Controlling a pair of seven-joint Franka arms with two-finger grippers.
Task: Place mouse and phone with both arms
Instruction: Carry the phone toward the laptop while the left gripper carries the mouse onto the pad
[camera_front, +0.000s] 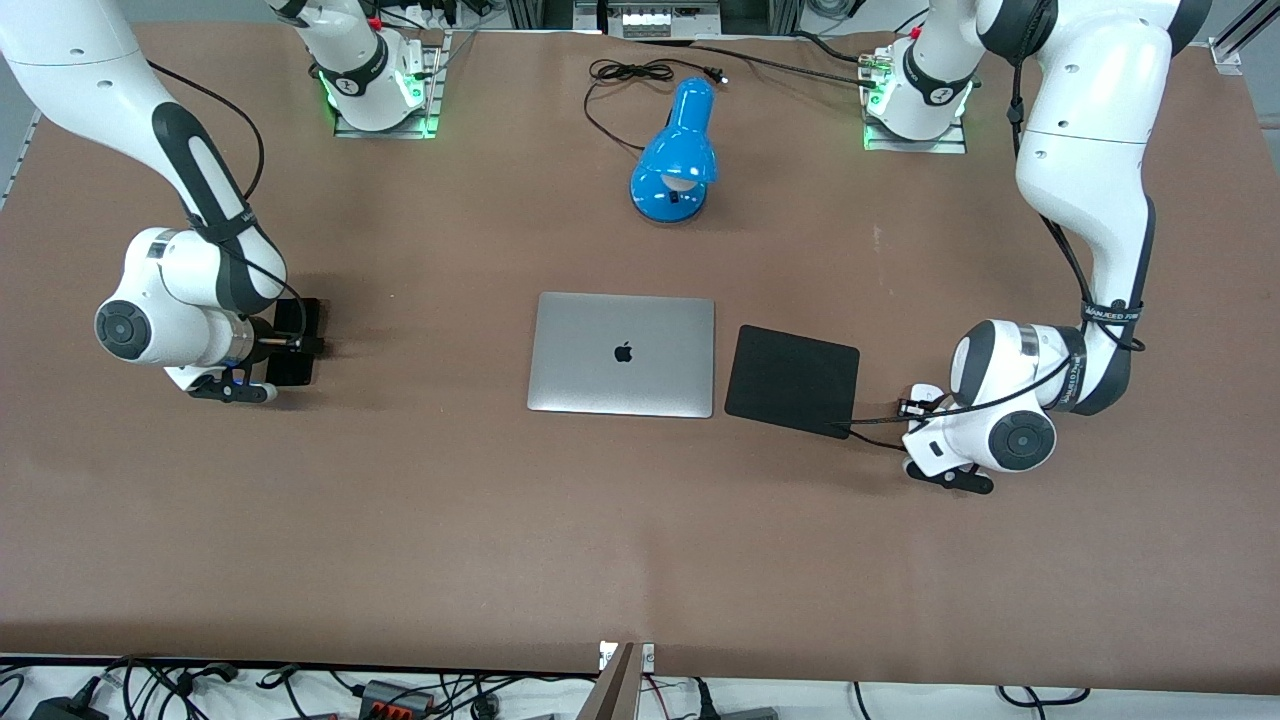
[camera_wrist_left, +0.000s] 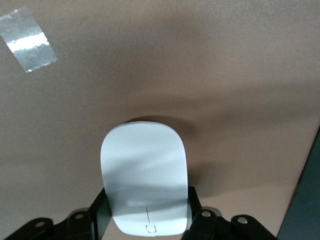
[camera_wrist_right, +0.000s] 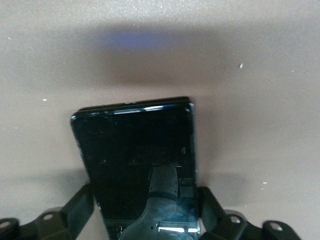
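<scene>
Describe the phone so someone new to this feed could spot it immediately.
Start at the closed silver laptop mid-table and look toward the right arm's end. There the right end effector straddles the slim black glossy rectangular smartphone. Unlike the squarish matte black mouse pad, it is narrow and reflective.

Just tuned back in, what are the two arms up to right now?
Both arms are down at the table, one at each end. The left gripper is shut on the mouse, beside the black mouse pad. The right gripper has its fingers on either side of the phone; whether it grips yet is unclear. The closed laptop lies mid-table with the blue lamp farther from the front camera.
</scene>
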